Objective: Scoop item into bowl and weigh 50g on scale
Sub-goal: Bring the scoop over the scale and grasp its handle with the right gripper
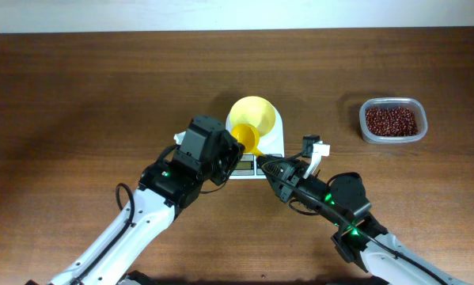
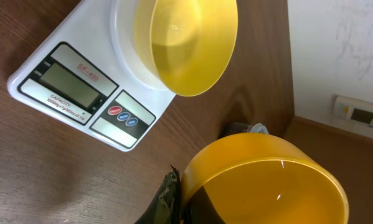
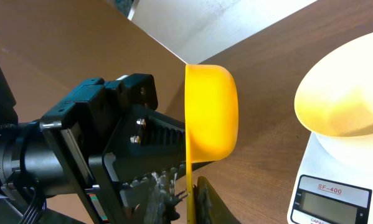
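From overhead, you are looking at the pale-yellow bowl (image 1: 256, 115) sitting on the white scale (image 1: 277, 146) near the middle of the wooden counter (image 1: 78, 95). The red-brown beans (image 1: 391, 120) are lying in a clear plastic tub (image 1: 365, 131), well apart to the right of the scale. A yellow scoop (image 1: 250, 140) is hanging just over the scale's front half. The left gripper (image 1: 233, 152) is pressing in beside it from the left, and the right gripper (image 1: 267, 165) is reaching in from the lower right.

In the left wrist view, you are facing straight into the scoop's cup, and it is showing no beans. The bowl is also showing a bare bottom. One dark finger (image 2: 167, 194) is sitting against the cup's rim while the other is showing inside the cup, so the left jaws are closed on the rim. The scale's grey display (image 2: 74, 86) and its red and blue buttons (image 2: 124, 117) are facing this camera.

In the right wrist view, the scoop is standing edge-on, its opening turned toward the left gripper's black body. Its thin handle is running down between the right jaws, which are closing on it. The bowl is resting on the scale at the right.
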